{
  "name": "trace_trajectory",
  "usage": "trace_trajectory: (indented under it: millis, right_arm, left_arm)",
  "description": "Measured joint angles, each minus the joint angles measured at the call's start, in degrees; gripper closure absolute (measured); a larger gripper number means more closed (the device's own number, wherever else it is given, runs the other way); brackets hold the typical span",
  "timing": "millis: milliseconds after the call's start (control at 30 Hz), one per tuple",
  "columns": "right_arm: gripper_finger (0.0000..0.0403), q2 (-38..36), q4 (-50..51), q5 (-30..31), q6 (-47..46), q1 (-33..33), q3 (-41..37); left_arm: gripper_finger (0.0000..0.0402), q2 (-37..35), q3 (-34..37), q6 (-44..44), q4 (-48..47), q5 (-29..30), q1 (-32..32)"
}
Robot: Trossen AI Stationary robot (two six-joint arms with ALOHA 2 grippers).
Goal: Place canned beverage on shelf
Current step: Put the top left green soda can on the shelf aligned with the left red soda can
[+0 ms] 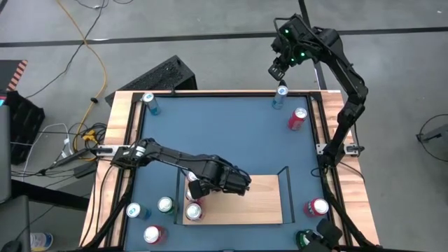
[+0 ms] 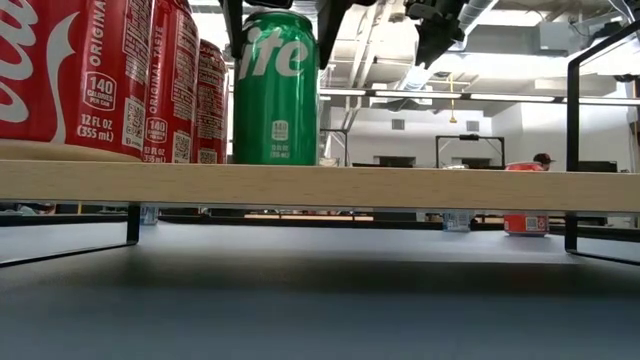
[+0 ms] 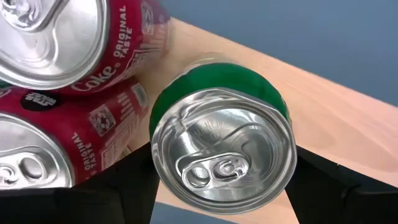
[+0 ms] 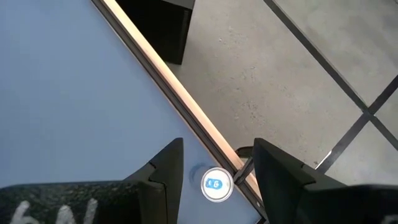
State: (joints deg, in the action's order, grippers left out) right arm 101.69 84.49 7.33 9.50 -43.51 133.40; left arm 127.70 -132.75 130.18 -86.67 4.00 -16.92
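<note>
The left gripper [image 3: 217, 186] is sitting over the left end of the shelf [image 1: 262, 199], and its two dark fingers [image 3: 127, 186] are standing on both sides of a green can [image 3: 221, 146]. The can is standing upright on the wood of the shelf, and the fingers are lying close against its sides, so the claw is pinching the green can near its top. In the low view the same green can [image 2: 276, 90] is resting with its base on the board, just beside a row of red cans [image 2: 110, 80] that are also standing on the shelf. From the wrist camera two red cans [image 3: 62, 81] are showing very near to the green one, almost touching it. The right gripper [image 1: 278, 70] is hanging above the far edge of the table [image 1: 231, 133], over a blue can [image 1: 280, 96] that is standing there. Its fingers [image 4: 165, 174] are spread apart and are holding nothing; the top of the blue can [image 4: 216, 185] is showing between them, lower down. Another red can [image 1: 298, 118] is standing on the blue table near that can, and more cans are waiting at the near left corner [image 1: 149, 220] and at the near right side [image 1: 317, 207].
</note>
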Motion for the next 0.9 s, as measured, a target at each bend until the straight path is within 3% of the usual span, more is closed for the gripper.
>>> trace_trajectory:
  millis: [900]
  right_arm:
    - [0.0227, 0.0, -0.4, 0.0, 0.6, 0.0, 0.0]
  left_arm:
    - [0.0111, 0.0, 0.0, -3.0, -1.2, 2.3, 0.9]
